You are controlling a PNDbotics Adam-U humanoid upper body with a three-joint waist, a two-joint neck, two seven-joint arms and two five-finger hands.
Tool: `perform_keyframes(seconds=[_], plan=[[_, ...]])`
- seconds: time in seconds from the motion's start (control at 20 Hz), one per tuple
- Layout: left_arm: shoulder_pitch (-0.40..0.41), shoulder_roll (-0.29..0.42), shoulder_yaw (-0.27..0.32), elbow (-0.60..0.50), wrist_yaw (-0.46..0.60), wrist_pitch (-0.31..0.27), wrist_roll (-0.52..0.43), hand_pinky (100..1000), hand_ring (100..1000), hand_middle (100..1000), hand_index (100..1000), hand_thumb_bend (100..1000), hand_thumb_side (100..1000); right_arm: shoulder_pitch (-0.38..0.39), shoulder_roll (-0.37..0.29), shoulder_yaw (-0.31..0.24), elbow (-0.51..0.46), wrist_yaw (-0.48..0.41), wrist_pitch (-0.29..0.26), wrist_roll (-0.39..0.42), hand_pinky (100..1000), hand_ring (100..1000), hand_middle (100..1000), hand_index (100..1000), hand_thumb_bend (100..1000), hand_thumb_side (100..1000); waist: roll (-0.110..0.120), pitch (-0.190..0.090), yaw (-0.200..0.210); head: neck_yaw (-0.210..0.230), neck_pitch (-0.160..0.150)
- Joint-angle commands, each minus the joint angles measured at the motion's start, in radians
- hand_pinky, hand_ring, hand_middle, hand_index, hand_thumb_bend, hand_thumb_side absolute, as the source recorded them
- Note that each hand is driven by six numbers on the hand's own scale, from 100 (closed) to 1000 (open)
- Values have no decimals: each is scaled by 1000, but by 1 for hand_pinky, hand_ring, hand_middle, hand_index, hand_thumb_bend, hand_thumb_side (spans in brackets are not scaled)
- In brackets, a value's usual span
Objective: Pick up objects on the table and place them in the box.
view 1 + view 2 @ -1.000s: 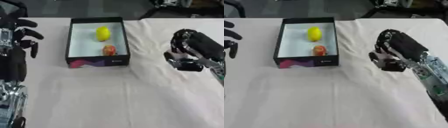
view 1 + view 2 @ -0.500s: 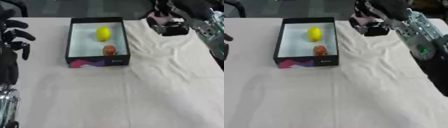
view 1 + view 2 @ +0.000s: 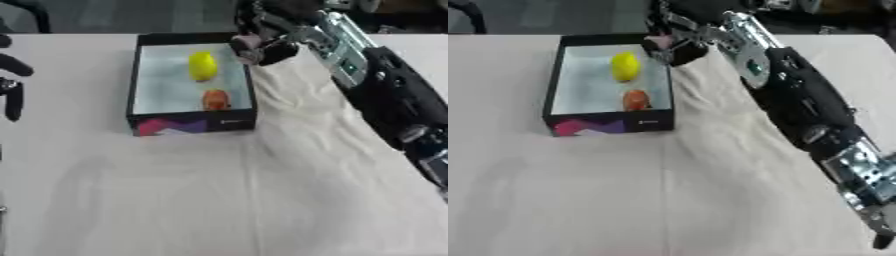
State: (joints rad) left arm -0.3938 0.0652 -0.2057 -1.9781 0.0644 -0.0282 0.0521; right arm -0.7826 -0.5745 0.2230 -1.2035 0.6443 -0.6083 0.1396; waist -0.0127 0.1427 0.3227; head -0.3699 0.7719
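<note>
Left eye view showed the right hand [image 3: 262,42] extended over the far right corner of the box [image 3: 136,95], its fingers curled downward around something pale pink; what that item was could not be made out. The hand sat at the box's right wall, just above the rim. Inside the box, a yellow fruit [image 3: 202,66] lay just to the left of the hand, and an orange-red object [image 3: 215,99] lay nearer the robot, below and left of the hand. No loose objects were visible on the cloth-covered table [image 3: 262,200] on the near side of the hand.

Assessment: the step in hand appeared to be the release into the box. To do it well, the hand should travel further left until it is clear of the wall, lower toward the bare floor beyond the yellow fruit, then uncurl.

The left hand [image 3: 12,85] showed at the left edge, fingers relaxed, holding nothing.
</note>
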Motion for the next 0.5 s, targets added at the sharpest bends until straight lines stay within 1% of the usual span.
perform_keyframes(seconds=[0.05, 0.3, 0.35, 0.4, 0.45, 0.5], plan=[[-18, -2, -3, -22, 4, -3, -6, 100, 455, 551, 804, 100, 794, -22, -2, -9, 22, -32, -36, -8, 824, 765, 572, 695, 100, 198, -8, 1, 1, -10, -2], [-19, -2, -3, -22, 3, -3, -7, 100, 455, 551, 804, 100, 794, -19, 0, -5, 20, -55, -45, 11, 824, 765, 572, 695, 100, 198, -8, 1, 1, -10, -2], [-18, -2, -3, -22, 3, -3, -7, 100, 456, 551, 804, 100, 794, -19, 0, 0, 13, -58, -49, 17, 908, 889, 905, 952, 100, 316, -8, 0, 0, -10, -2], [-18, -2, -3, -22, 3, -2, -6, 100, 456, 551, 804, 100, 794, -17, -2, 5, 1, -65, -54, 26, 910, 892, 917, 964, 100, 332, -8, -1, -2, -9, -2], [-17, -2, -3, -22, 2, -2, -6, 100, 456, 551, 804, 100, 794, -15, -3, 5, -8, -75, -55, 33, 913, 897, 937, 977, 100, 419, -9, -1, -3, -8, -2], [-17, -2, -3, -22, 2, -2, -6, 100, 456, 551, 804, 100, 794, -13, -3, 5, -16, -87, -52, 38, 913, 898, 939, 978, 100, 430, -9, -1, -4, -7, -2]])
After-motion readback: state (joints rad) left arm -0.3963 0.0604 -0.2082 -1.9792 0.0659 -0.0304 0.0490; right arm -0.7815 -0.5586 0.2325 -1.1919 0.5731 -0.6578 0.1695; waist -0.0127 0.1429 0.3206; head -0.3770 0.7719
